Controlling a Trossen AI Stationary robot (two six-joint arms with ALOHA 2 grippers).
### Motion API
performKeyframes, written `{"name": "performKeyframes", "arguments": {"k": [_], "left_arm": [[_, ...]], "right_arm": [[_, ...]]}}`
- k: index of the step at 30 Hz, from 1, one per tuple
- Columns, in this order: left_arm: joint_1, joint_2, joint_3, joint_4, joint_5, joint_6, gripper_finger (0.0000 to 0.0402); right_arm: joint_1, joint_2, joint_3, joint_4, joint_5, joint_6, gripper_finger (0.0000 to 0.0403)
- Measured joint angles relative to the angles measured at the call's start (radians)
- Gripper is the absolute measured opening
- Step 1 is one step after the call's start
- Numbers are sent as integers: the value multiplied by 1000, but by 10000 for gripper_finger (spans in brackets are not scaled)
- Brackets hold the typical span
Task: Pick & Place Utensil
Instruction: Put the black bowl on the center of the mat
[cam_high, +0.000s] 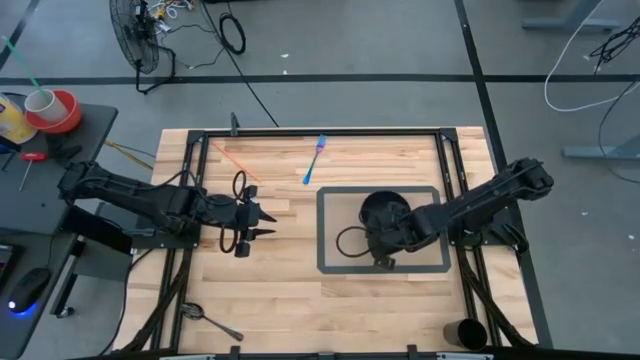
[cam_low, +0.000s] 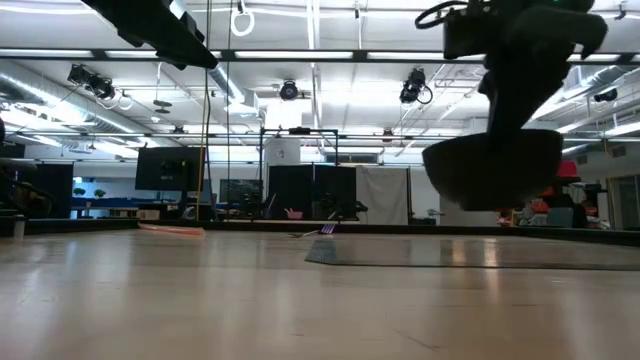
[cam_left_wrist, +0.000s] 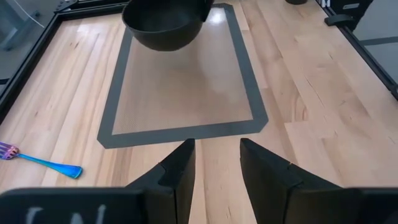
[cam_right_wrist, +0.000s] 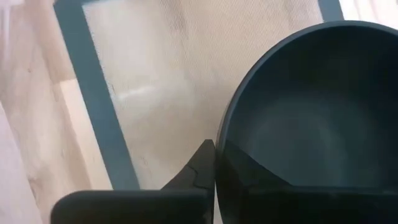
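Note:
A blue fork with a purple head (cam_high: 314, 160) lies flat on the wood table near its far edge; it also shows in the left wrist view (cam_left_wrist: 38, 161). A black bowl (cam_high: 383, 210) hangs above the grey-bordered mat (cam_high: 322, 232) and is held by my right gripper (cam_right_wrist: 214, 155). In the low view the bowl (cam_low: 493, 172) is clear of the table. My left gripper (cam_high: 262, 222) is open and touches nothing. It hovers left of the mat, pointing toward the bowl (cam_left_wrist: 163, 26), and its fingers (cam_left_wrist: 180, 171) stand apart. My right gripper holds the bowl by its rim (cam_right_wrist: 219, 144). One finger (cam_right_wrist: 200, 167) is outside the wall and the other inside. The fingers come from above, slanting in from the table's right. The bowl is lifted clear of the mat, roughly upright.
A silver utensil (cam_high: 216, 323) lies near the table's near left corner. A black cup (cam_high: 467, 333) stands at the near right corner, and an orange stick (cam_high: 236, 160) lies by the far left. A black frame (cam_high: 330, 131) rims the table. Bare wood stretches between the arms.

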Motion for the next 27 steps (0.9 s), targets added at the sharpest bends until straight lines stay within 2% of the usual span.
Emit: {"name": "performKeyframes", "arguments": {"k": [10,20,27], "left_arm": [[0,0,0,5,0,0,131],[0,0,0,6,0,0,131],[0,0,0,6,0,0,131]], "right_arm": [[7,59,-6,33,16,-3,10],[15,61,-102,145,53,94,11],[15,61,-116,225,34,58,14]]}}
